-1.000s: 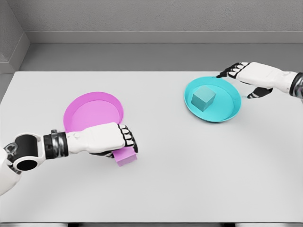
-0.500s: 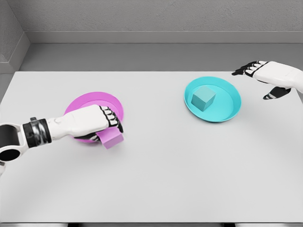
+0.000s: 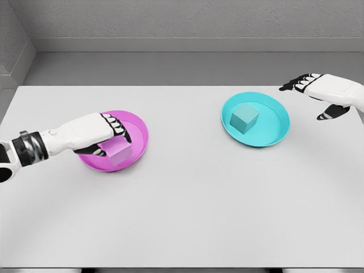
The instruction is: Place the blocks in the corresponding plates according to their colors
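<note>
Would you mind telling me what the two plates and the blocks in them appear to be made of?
Pink plate and cyan plate: smooth, matte, probably plastic, evenly coloured without glare. Pink block and cyan block: plain, flat-shaded, matte solids; material unclear in this simulator render.

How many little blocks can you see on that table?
2. The pink block is over the pink plate, held in the left hand. The teal block sits inside the teal plate. None seem hidden.
</note>
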